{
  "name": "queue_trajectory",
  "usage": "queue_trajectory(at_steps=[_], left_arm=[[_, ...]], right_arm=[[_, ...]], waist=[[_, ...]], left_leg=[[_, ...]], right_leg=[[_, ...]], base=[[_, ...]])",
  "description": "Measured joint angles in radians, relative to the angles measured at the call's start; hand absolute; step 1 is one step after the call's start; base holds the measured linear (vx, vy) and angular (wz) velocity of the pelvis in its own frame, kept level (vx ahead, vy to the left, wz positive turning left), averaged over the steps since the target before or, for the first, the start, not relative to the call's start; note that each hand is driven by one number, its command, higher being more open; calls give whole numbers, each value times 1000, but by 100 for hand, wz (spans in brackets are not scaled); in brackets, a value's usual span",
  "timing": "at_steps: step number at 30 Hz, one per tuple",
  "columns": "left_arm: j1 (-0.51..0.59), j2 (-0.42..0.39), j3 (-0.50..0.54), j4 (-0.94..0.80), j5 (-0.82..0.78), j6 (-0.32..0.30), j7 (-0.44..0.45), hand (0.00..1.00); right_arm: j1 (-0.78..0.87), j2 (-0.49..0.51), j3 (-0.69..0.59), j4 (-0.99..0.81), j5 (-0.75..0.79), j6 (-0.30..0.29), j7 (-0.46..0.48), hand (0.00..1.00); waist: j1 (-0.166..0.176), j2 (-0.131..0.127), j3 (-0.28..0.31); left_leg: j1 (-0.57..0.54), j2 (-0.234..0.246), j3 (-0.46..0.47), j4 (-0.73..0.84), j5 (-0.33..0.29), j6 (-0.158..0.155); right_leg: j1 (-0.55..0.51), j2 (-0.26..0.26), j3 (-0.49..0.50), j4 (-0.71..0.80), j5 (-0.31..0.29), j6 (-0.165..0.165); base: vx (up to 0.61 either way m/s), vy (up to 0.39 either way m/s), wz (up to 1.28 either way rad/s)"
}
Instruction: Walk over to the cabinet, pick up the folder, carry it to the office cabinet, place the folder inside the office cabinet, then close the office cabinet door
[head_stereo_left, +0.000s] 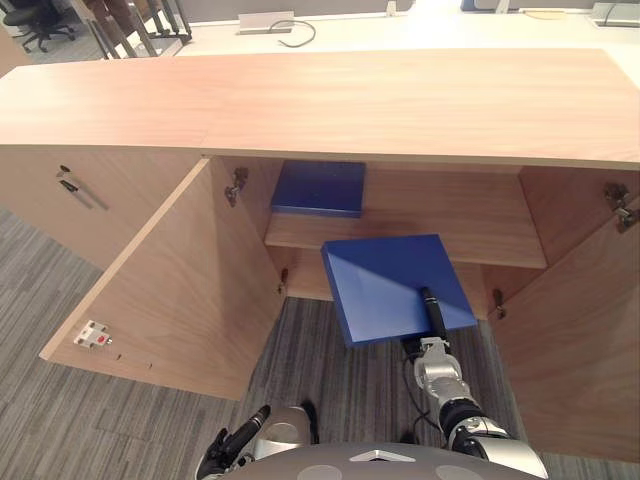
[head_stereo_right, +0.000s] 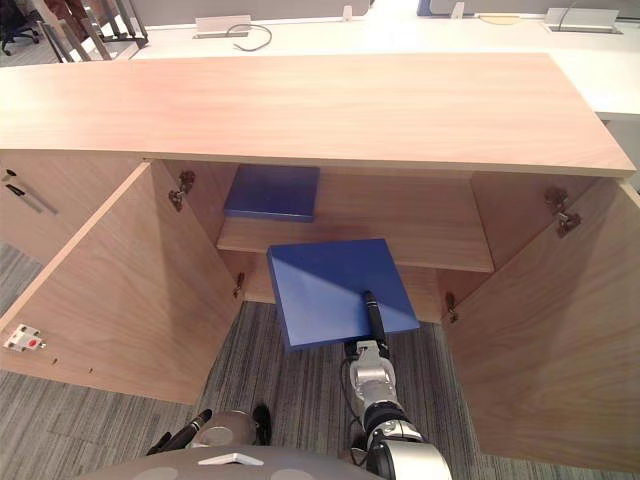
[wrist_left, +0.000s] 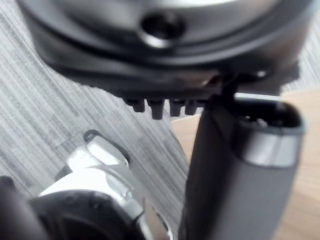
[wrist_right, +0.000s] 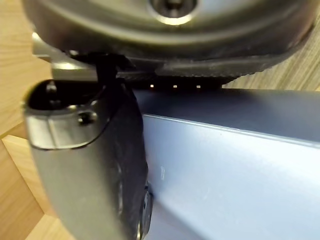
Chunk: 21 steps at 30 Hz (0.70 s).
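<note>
Office cabinet (head_stereo_left: 350, 100): stands straight ahead with both doors swung wide, so the inside is open to reach from the front.
Left door (head_stereo_left: 170, 290): folded out toward the robot's left, well out of the way of the arm. It must be shut after the placing.
Left hand (head_stereo_left: 240, 435): hangs low by the body above the floor (head_stereo_left: 330, 350) and touches nothing. Whether it is spread or closed I cannot tell. It looks kept back so that it does not crowd the opening.
Second folder (head_stereo_left: 318, 188): lies flat at the left rear of the shelf (head_stereo_left: 480, 240). It takes that corner, so the free room is to its right and in front of it.
Folder (head_stereo_left: 390, 280): the blue one to be stored, held in the air at the mouth of the cabinet. Its far edge is near the shelf's front and its face is nearly level, tipped slightly toward the robot. Held flat like this, it can probably slide in over the board.
Right hand (head_stereo_left: 432, 310): pinches the folder at its near edge, with the thumb pressed down on the top face. A grip this far back leaves the leading edge free to go in first.
Right door (head_stereo_left: 580, 340): open to the robot's right, beside the arm but apart from it.
</note>
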Motion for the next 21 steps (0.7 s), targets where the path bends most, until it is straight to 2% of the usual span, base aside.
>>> queue_trajectory(at_steps=[5,9,12,21], left_arm=[[-2,12,-3,14,37,-1,-8,100],[-2,23,1,26,78,-1,-9,100],[-3,31,8,29,110,-2,-5,100],[-2,30,30,37,110,-3,4,100]], right_arm=[[28,-3,-15,-137,0,-19,0,0],[27,-11,-32,-212,2,-58,6,0],[27,-10,-49,-220,2,-74,8,0],[56,5,-50,-217,10,-76,7,0]], waist=[[-4,-10,-16],[-5,-21,-25],[-6,-34,-33],[-5,-45,-41]], left_leg=[[3,-31,-4,-76,40,6],[34,-50,-1,-150,69,12],[36,-59,-2,-153,70,13],[48,-62,17,-160,71,15]], right_leg=[[-30,-15,-11,0,3,4],[-32,-28,-12,0,3,5],[-33,-32,-14,-1,3,5],[-42,-37,8,-1,6,9]], base=[[43,0,6],[39,14,2],[20,15,1],[-32,11,-7]])
